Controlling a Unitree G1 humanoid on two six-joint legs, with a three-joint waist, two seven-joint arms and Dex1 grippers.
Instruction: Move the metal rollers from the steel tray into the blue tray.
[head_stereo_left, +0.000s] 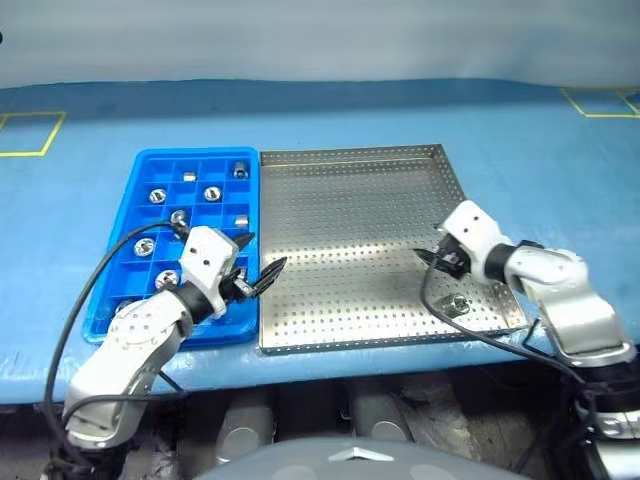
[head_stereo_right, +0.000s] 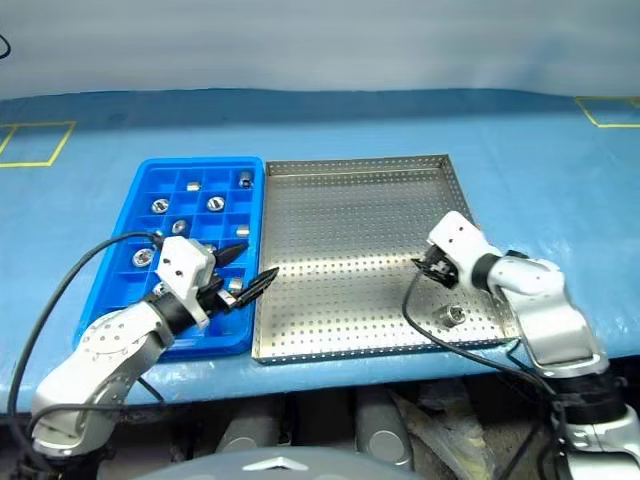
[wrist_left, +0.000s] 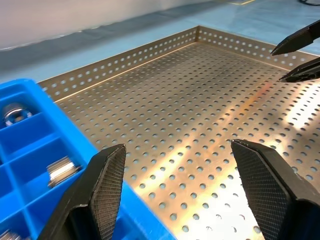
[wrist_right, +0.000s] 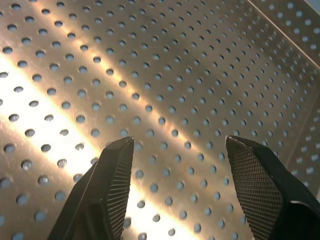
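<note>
Your right hand (head_stereo_right: 428, 268): fingers apart, empty, over steel tray (head_stereo_right: 350, 200), near one roller (head_stereo_right: 453, 316). Left hand (head_stereo_right: 243, 270): wide apart, empty, over blue tray (head_stereo_right: 140, 195) edge.

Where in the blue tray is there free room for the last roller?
Blue tray: its far-left corner cell looks bare. The left, middle and right columns hold rollers, and the left gripper crowds the near right corner.
</note>
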